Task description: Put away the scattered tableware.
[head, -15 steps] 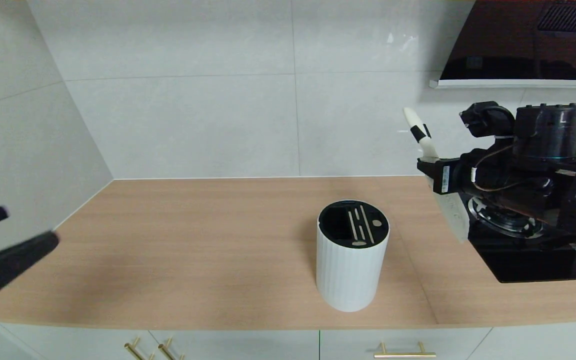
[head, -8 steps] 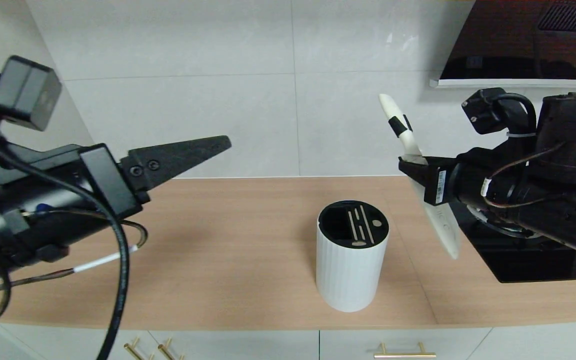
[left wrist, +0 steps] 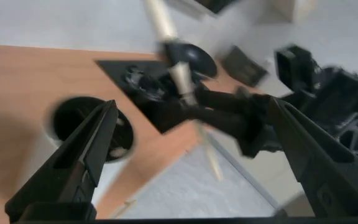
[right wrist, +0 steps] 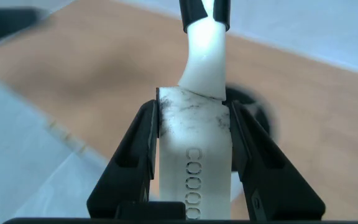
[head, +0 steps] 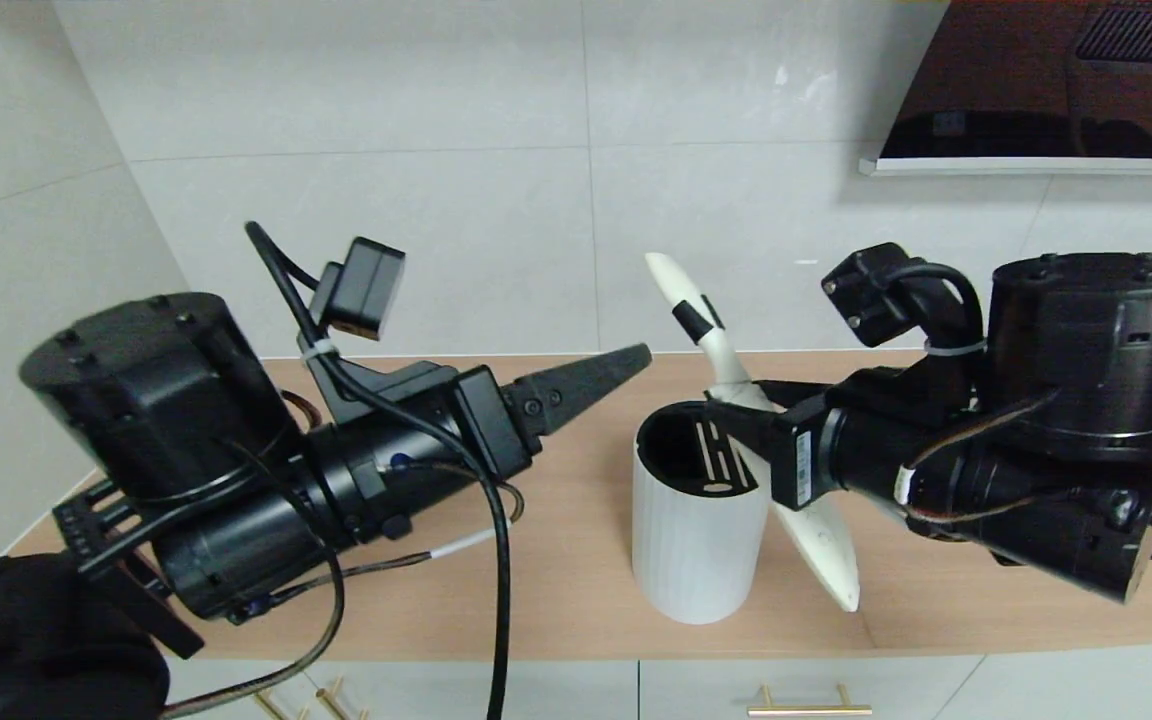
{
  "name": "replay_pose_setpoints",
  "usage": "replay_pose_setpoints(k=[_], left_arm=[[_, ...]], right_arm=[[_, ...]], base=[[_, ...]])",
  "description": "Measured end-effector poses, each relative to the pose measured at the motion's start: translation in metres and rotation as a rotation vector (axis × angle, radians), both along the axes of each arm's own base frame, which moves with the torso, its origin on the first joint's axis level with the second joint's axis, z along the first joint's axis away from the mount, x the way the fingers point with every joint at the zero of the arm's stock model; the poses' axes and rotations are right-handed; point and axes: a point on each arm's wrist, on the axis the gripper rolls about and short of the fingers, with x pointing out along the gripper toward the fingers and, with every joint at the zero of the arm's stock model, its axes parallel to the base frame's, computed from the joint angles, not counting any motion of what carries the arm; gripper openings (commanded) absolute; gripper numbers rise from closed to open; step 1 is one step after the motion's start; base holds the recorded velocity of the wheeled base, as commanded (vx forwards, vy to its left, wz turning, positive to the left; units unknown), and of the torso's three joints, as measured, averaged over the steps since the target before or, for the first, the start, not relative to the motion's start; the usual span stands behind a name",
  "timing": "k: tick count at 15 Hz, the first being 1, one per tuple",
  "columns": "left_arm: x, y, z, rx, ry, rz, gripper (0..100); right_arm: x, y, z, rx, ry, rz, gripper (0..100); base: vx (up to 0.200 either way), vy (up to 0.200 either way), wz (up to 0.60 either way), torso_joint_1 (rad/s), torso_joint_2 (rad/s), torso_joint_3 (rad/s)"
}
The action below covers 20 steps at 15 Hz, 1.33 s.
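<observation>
Knife: a white knife (head: 818,545) with a black band on its handle is held in the air above the table, just right of the holder. It is tilted, with the handle up and leaning left and the blade tip down toward the near right.
Knife against holder: in the head view the blade crosses the holder's right edge; I cannot tell whether the two touch.
Blade detail: the right wrist view shows a row of small round holes in the blade and dark smudges near its upper end.
Right gripper: the right gripper (head: 748,412) is clenched on the knife where blade meets handle, one black finger (right wrist: 143,155) on each narrow edge. Its arm comes in from the right.
Holder: a white ribbed cylinder (head: 698,540) stands upright on the table near the front edge, at the middle. Its black top has a wide opening on the left and narrow slots on the right.
Left gripper: the left gripper (left wrist: 191,109) is released and grips nothing. Its two fingers (head: 586,375) are spread wide and point right toward the holder and the knife, apart from both.
Table: a light wooden table (head: 556,600) runs left to right against the wall.
Cooktop: a black cooktop (left wrist: 143,87) is set into the table to the right of the holder.
Hood: a dark range hood (head: 1066,90) hangs at the far right.
Wall: pale grey tiles (head: 456,200) lie behind and to the left.
Cabinets: white fronts with brass handles (head: 808,706) sit below the table's near edge.
</observation>
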Motion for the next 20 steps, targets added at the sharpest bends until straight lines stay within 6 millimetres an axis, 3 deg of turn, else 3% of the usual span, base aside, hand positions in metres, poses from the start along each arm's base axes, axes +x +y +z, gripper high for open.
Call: replay_pose_setpoints(k=[3,7,20], left_arm=[[0.004,-0.012,-0.018,-0.003,-0.004,-0.021,100],[0.011,-0.019,-0.033,-0.003,-0.008,-0.007,100],[0.018,-0.021,-0.034,-0.006,-0.008,0.041,100]], right_arm=[[-0.005,0.020,-0.010,0.028,0.012,0.054,0],[-0.010,0.031,-0.022,0.002,0.039,0.087,0],[-0.025,0.032,-0.024,0.004,0.029,0.130,0]], base=[[0.000,0.000,0.00,0.000,0.00,0.000],[0.000,0.000,0.00,0.000,0.00,0.000],[0.000,0.000,0.00,0.000,0.00,0.000]])
